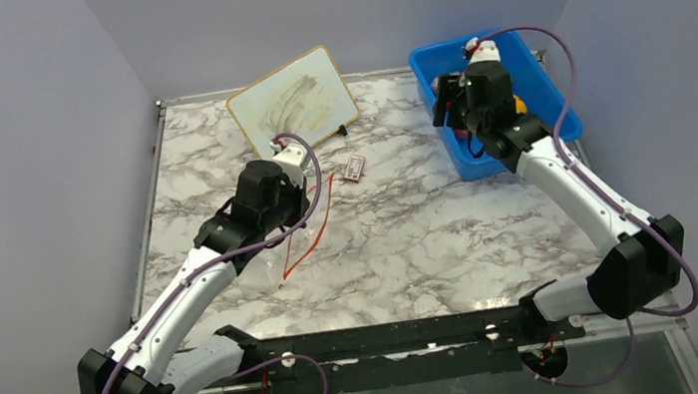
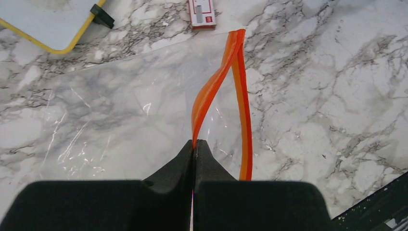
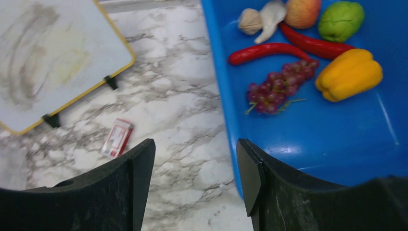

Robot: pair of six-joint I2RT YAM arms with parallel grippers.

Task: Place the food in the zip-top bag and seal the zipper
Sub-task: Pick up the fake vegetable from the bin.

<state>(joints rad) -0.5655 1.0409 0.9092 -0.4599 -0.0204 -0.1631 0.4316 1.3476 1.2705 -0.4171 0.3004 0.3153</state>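
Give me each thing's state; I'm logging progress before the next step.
zip-top bag: on the table, empty, mouth open.
zipper: unsealed, one strip lifted.
left gripper: shut on the zipper.
right gripper: open, holding nothing.
food: all in the blue bin.
whiteboard: smudged.

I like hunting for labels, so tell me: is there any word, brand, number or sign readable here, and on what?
None can be read in any view.
The small red-and-white card: some print, too small and blurred to read.
The whiteboard: only smeared brownish streaks, no letters.
The blue bin and the clear bag: no label shows.
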